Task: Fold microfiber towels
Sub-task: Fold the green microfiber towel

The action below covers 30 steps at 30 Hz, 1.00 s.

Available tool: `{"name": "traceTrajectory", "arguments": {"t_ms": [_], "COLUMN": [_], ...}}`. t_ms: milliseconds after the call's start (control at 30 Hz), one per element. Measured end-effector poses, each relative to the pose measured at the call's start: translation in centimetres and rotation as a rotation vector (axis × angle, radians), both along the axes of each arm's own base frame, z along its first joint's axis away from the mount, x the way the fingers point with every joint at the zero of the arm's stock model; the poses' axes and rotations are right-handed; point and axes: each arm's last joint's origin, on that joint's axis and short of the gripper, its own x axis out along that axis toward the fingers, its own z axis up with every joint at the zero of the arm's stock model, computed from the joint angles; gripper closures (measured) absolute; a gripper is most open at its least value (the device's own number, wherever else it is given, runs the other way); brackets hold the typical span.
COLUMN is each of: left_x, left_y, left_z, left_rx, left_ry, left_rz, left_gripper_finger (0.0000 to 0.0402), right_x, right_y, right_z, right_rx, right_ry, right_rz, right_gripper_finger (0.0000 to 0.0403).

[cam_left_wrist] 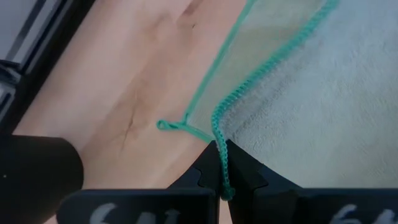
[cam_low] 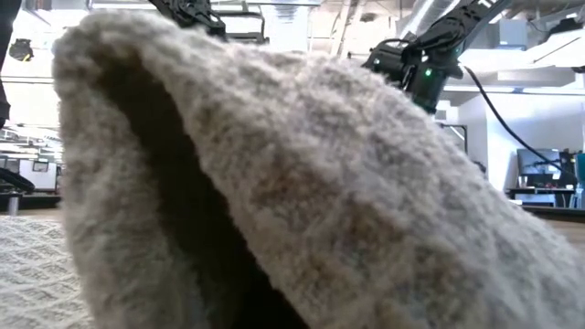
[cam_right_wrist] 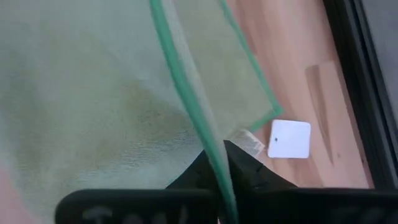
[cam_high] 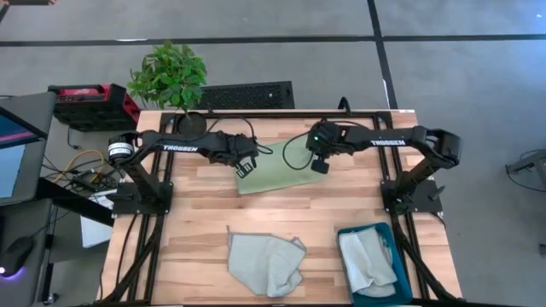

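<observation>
A light green microfiber towel (cam_high: 277,170) lies across the far middle of the table. My left gripper (cam_high: 246,167) is shut on its left side and my right gripper (cam_high: 319,165) on its right side; both reach in from the far corners. In the right wrist view a lower layer of this towel (cam_right_wrist: 249,68) lies on the wood, with a white tag (cam_right_wrist: 290,139) at its corner. A crumpled pale grey towel (cam_high: 266,263) rests near the front edge and fills the low view (cam_low: 320,201). My left gripper pinches the green stitched hem (cam_left_wrist: 217,138) between its two fingers, close to a corner where a loose thread loop sticks out. The fingers slant down from above. The hem runs up out of the fingers, and the cloth beyond them (cam_left_wrist: 311,112) slopes down to the table. My right gripper pinches the towel's green hem (cam_right_wrist: 210,149) between its two fingers, slanting down from above. The held edge runs straight away from the fingertips, raised over the lower layer that lies flat on the wood.
A teal bin (cam_high: 401,273) with pale cloth (cam_high: 367,260) inside stands at the front right. A potted plant (cam_high: 171,77) sits at the far left corner. Bare wood shows between the green towel and the grey one.
</observation>
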Motion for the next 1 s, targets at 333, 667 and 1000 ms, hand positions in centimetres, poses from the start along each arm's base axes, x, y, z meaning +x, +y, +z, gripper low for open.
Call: {"name": "traceTrajectory", "arguments": {"t_ms": [333, 667, 1000], "left_x": [-0.2, -0.2, -0.1], "left_y": [1.3, 2.9, 0.5], "left_z": [-0.2, -2.4, 2.2], "left_rx": [0.023, 0.016, 0.122], "left_ry": [-0.003, 0.123, 0.072], "left_rz": [0.042, -0.005, -0.121], "left_gripper_finger": [0.0375, 0.0292, 0.0287], "right_x": [0.0, 0.1, 0.0], "right_y": [-1.2, -1.3, -0.8], "right_z": [0.0, 0.4, 4.1], "right_rx": [-0.083, -0.088, -0.047], "right_ry": [-0.014, -0.019, -0.039], "right_rz": [-0.064, -0.057, -0.101], "right_gripper_finger": [0.0330, 0.0233, 0.0181]}}
